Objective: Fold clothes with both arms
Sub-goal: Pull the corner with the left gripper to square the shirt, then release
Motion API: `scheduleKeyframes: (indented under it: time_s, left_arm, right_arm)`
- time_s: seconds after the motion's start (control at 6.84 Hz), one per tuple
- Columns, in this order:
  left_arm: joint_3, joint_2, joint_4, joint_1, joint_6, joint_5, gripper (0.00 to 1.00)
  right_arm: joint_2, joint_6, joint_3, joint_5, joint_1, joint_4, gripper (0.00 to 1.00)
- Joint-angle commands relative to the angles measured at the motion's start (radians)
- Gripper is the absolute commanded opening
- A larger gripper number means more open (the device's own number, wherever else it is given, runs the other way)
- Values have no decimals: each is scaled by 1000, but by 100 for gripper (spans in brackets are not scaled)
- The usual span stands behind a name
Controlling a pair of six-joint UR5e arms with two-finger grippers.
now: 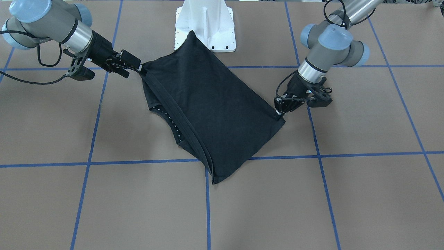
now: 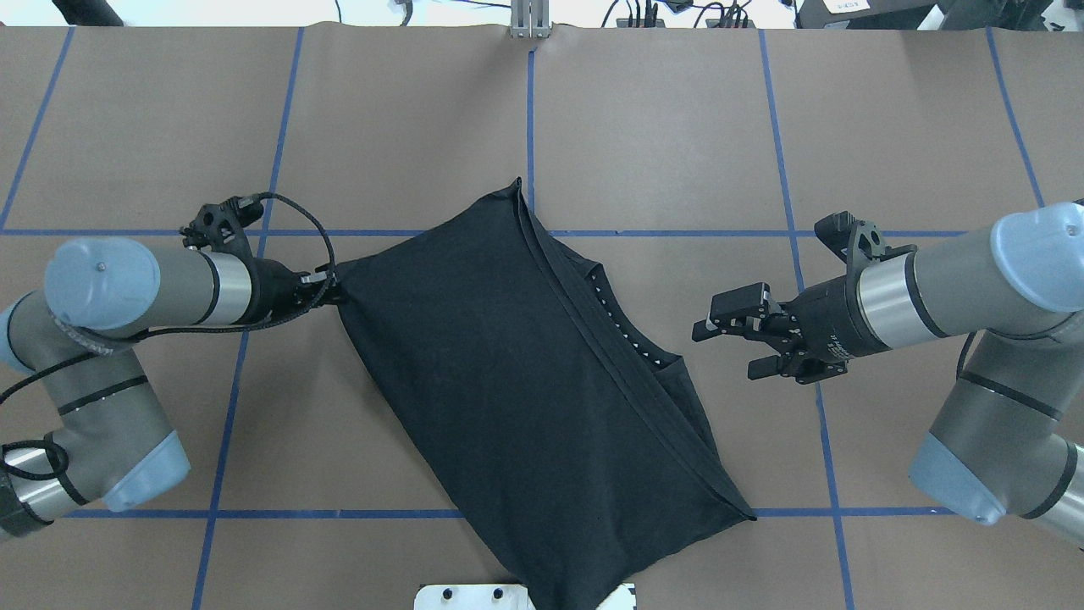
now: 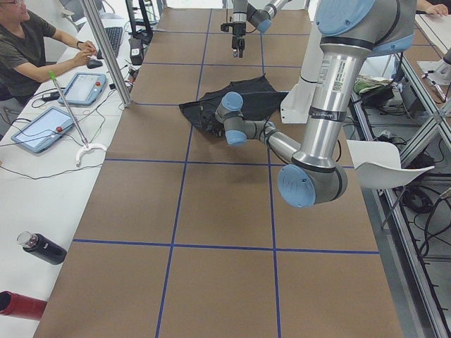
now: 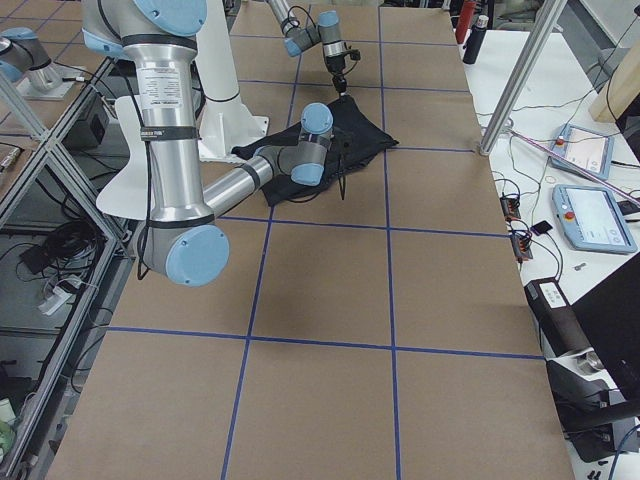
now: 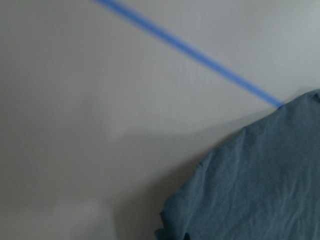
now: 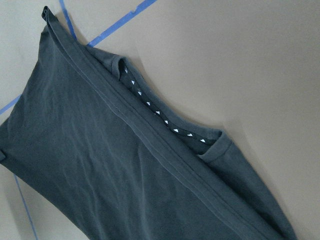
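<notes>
The black T-shirt lies folded on the table as a slanted rectangle, plain black side up. Its collar with small white marks peeks out at one edge, and the logo is hidden. The shirt also shows in the front view and the right wrist view. My left gripper is low at the shirt's left corner and shut on that corner. My right gripper is open and empty. It hovers beside the collar edge, apart from the cloth.
The white pedestal base stands at the robot-side edge, and the shirt's near corner lies over it. Blue tape lines grid the brown table. Beyond the far edge is a side bench with tablets, bottles and an operator.
</notes>
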Motion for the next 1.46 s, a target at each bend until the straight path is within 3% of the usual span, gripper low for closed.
scheduleKeyframes:
  time_s: [0.0, 0.29, 0.59, 0.73, 1.32]
  left_arm:
    - [178, -179, 40, -72, 35, 4, 0]
    - [377, -317, -28, -84, 32, 10, 0]
    - [581, -439, -136, -104, 32, 96, 0]
    - [637, -467, -179, -112, 33, 102, 0]
    - [673, -468, -186, -137, 61, 125, 0]
  right_arm:
    - [2, 0, -1, -15, 2, 0, 100]
    - [2, 0, -1, -26, 5, 0, 100]
    - [2, 0, 1, -35, 8, -1, 100]
    - [2, 0, 1, -40, 8, -2, 100]
    - [2, 0, -1, -61, 5, -2, 100]
